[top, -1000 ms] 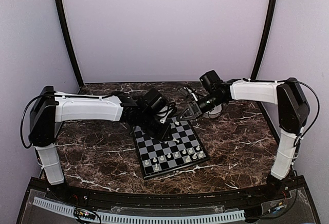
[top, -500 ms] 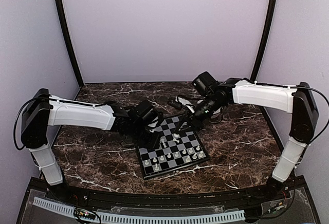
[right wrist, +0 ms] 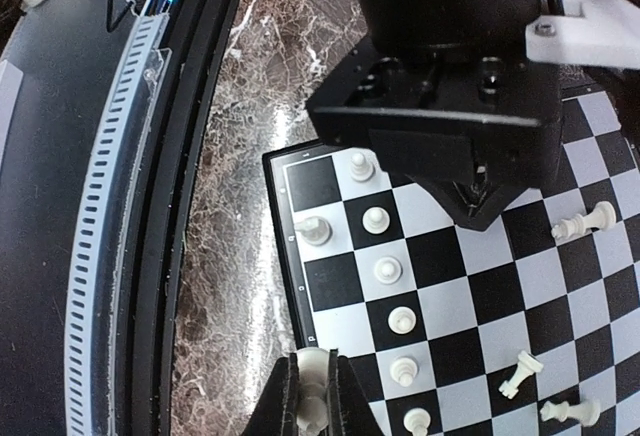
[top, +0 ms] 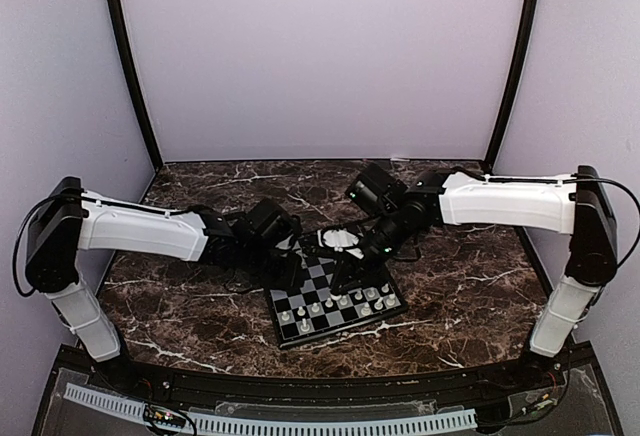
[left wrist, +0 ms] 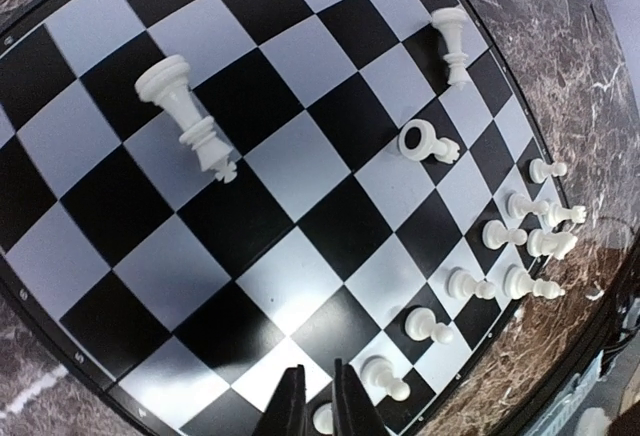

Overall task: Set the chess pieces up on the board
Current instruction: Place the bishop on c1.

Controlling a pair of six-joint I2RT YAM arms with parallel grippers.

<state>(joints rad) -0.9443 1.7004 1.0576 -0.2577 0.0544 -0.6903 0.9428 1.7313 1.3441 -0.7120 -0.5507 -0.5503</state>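
**Marble bench: right jaws pinching a piece over the board**

Dark veined marble is covering the bench [top: 180,306] you are working on, with pale lilac walls [top: 320,56] closing it in behind and at both sides. Your small square chessboard [top: 335,319] of black and silver-grey checks is lying flat near the middle of the bench. It is turned a little askew and sitting between your two arms.

Your tiny cream-white plastic chess pieces [top: 343,302] are spread over it. A line of pawns [right wrist: 384,268] is standing upright one row in from the edge nearest the arm bases, with a few pieces standing in the edge row itself. Several taller pieces [left wrist: 190,121] are lying on their sides on the open squares farther in.

Your white left arm [top: 140,231] is reaching in from the left, and the left jaws are hanging at the chessboard's left side. Their black fingers [left wrist: 290,406] are drawn close together with nothing pinched, and a standing pawn is showing through the narrow slit between them.

Your white right arm [top: 500,201] is reaching across from the right, holding the right jaws over the chessboard. Those jaws are pressing onto a lone cream-white piece [right wrist: 312,396], which is showing between them above the chessboard's rim at the pawn end.
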